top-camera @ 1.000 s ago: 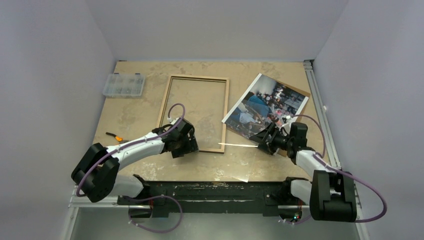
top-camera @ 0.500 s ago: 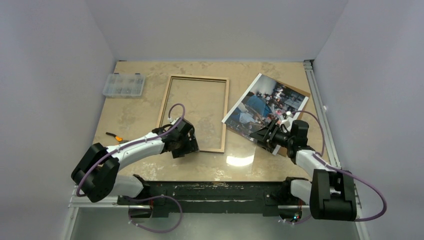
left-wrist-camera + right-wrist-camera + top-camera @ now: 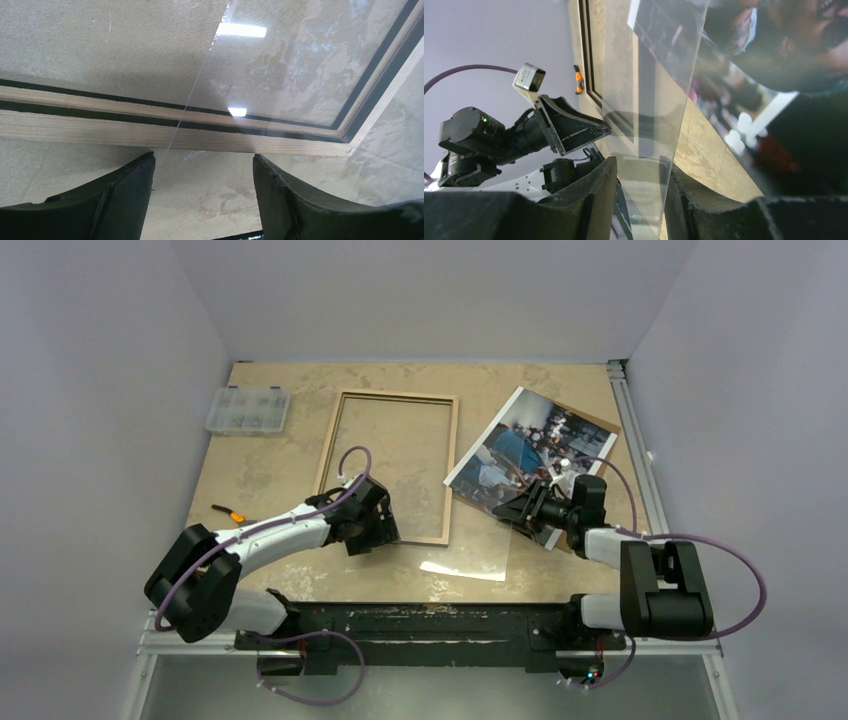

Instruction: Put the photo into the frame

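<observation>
The frame [image 3: 330, 445] lies at mid-table with its tan wood back up. The photo [image 3: 520, 445] rests to its right, on a brown backing board [image 3: 600, 422]. A clear sheet [image 3: 475, 545] stretches from the frame's near right corner to my right gripper [image 3: 522, 510]. In the right wrist view the clear sheet [image 3: 649, 100] stands between that gripper's [image 3: 640, 167] jaws, close to the right finger, with a gap on the left. My left gripper [image 3: 202, 165] hangs open just short of the frame's near rail [image 3: 150, 132], with nothing between its fingers.
A clear plastic parts box [image 3: 247, 410] sits at the far left of the table. An orange-handled tool [image 3: 230, 513] lies near the left arm. A metal rail [image 3: 640, 470] runs along the table's right edge.
The right gripper's jaws have narrowed around the clear sheet. That arm has shifted a little left toward the photo's left corner, and the sheet has tipped flatter. The left arm has not moved.
</observation>
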### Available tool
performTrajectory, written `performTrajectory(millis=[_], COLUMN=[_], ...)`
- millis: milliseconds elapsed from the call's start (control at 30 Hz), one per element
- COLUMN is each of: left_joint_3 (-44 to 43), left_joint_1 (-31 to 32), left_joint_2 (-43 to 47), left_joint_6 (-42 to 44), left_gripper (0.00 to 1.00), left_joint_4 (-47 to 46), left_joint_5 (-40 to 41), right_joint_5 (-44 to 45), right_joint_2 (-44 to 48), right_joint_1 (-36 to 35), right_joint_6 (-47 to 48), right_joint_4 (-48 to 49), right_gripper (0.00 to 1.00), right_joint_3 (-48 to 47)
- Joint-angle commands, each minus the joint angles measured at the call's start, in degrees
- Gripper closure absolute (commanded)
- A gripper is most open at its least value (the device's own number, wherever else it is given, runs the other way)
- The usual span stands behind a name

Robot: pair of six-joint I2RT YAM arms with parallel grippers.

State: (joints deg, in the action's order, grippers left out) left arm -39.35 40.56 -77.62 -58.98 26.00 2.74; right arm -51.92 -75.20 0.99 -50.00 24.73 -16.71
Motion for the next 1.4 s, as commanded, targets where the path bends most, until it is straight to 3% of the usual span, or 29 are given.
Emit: performTrajectory(millis=[0, 233, 700, 1000, 1167, 1367], left_joint_3=[0.5, 0.7, 4.8, 6.0, 3.2, -3.3], left_joint_1=[0.1, 0.1, 0.3, 0.6, 0.5, 0.5], left_joint_2=[-2.5, -0.2, 18.5, 25.8, 23.8, 13.8], left_joint_6=[0.1, 0.2, 3.5, 6.4, 9.4, 12.1], left_gripper=[0.3, 0.3, 0.23, 0.06, 0.05, 0.05], left_joint_4=[-1.8, -1.7, -4.7, -4.9, -2.8, -0.9], left_joint_5=[-1.5, -1.1, 1.4, 4.0, 5.7, 5.5], right_joint_5=[-3.9, -3.9, 0.4, 2.9, 7.7, 17.5], right_joint_2=[-2.3, -3.5, 7.2, 13.1, 16.3, 19.9], right_joint_1=[-1.9, -2.6, -2.6, -2.6, -2.6, -2.6], right_joint_6=[-0.2, 1.9, 10.5, 14.7, 16.0, 17.3], right_joint_4=[5.2, 2.1, -21.0, -34.9, -42.3, -52.5], right_gripper=[0.68, 1.0, 1.0, 1.0, 1.0, 1.0], right_joint_3=[-3.6, -4.5, -13.9, -23.9, -29.5, -38.0])
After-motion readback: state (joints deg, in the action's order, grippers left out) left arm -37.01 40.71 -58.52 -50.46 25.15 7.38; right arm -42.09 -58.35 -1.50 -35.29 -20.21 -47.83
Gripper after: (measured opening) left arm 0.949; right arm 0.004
